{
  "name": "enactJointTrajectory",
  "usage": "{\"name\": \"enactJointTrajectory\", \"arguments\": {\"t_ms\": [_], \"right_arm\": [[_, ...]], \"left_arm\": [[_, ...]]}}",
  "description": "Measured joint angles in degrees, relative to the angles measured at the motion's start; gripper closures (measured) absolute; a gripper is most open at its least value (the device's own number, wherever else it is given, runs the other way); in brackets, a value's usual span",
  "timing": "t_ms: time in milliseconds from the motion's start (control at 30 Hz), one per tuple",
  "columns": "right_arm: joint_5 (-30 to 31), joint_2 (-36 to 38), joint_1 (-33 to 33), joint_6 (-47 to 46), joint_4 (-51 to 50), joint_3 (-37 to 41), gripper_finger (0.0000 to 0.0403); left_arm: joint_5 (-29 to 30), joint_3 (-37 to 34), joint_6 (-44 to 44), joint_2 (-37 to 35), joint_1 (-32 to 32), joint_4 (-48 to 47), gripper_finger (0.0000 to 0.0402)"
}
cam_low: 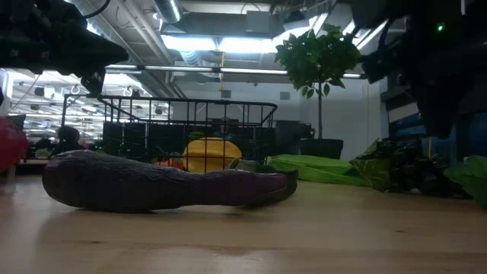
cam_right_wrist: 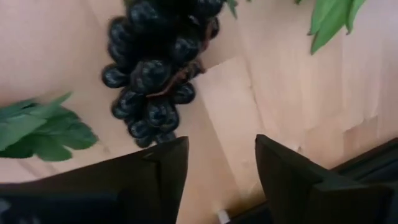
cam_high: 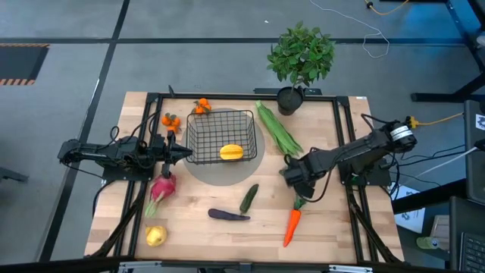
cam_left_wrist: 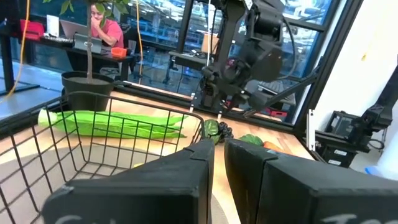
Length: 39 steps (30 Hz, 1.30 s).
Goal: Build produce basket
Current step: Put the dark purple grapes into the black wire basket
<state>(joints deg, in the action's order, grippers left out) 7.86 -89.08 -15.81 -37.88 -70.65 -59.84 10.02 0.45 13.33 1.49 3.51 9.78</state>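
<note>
The black wire basket (cam_high: 220,136) stands at the table's middle with a yellow fruit (cam_high: 231,152) lying in it. My left gripper (cam_high: 184,153) is level at the basket's left wall. Its fingers (cam_left_wrist: 217,158) are almost together with nothing between them. My right gripper (cam_high: 292,174) hovers open right of the basket. It points down at the dark grapes (cam_right_wrist: 155,74), which lie on the table just ahead of its fingertips (cam_right_wrist: 217,174). The long green pods (cam_high: 276,129) lie between the basket and the plant pot.
On the near half lie a cucumber (cam_high: 248,197), an eggplant (cam_high: 227,215), a carrot (cam_high: 292,224), a dragon fruit (cam_high: 161,188) and a yellow fruit (cam_high: 155,235). Small oranges (cam_high: 170,120) lie by the basket's far left corner. A potted plant (cam_high: 299,61) stands at the far edge.
</note>
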Motion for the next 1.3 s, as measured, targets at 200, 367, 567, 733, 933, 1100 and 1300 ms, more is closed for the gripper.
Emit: {"name": "enactJointTrajectory", "arguments": {"t_ms": [200,367,567,733,933,1100,1300], "right_arm": [[0.01,1.54,4.43,8.13,0.3,0.12,0.023],[0.07,6.18,7.58,10.32,1.14,0.12,0.023],[-0.37,10.59,6.43,7.78,8.25,0.12,0.023],[-0.57,10.88,2.9,2.19,13.84,4.96,0.023],[-2.93,10.86,0.91,0.08,28.69,14.15,0.023],[2.13,10.94,0.87,-3.93,32.35,19.2,0.023],[2.89,10.97,0.87,-5.58,39.98,23.83,0.023]], "left_arm": [[-0.02,0.0,0.1,0.0,0.0,0.0,0.0372],[-0.01,0.0,0.1,-0.02,0.0,-0.01,0.0372],[-0.01,0.0,0.09,-0.01,0.0,-0.02,0.0372],[-0.01,0.0,0.07,-0.02,0.0,-0.04,0.0372],[-0.02,0.0,0.07,-0.01,0.0,-0.11,0.0372],[-0.02,0.0,0.07,-0.02,0.0,-0.09,0.0372],[0.0,0.0,0.05,-0.01,0.0,-0.13,0.0372]]}}
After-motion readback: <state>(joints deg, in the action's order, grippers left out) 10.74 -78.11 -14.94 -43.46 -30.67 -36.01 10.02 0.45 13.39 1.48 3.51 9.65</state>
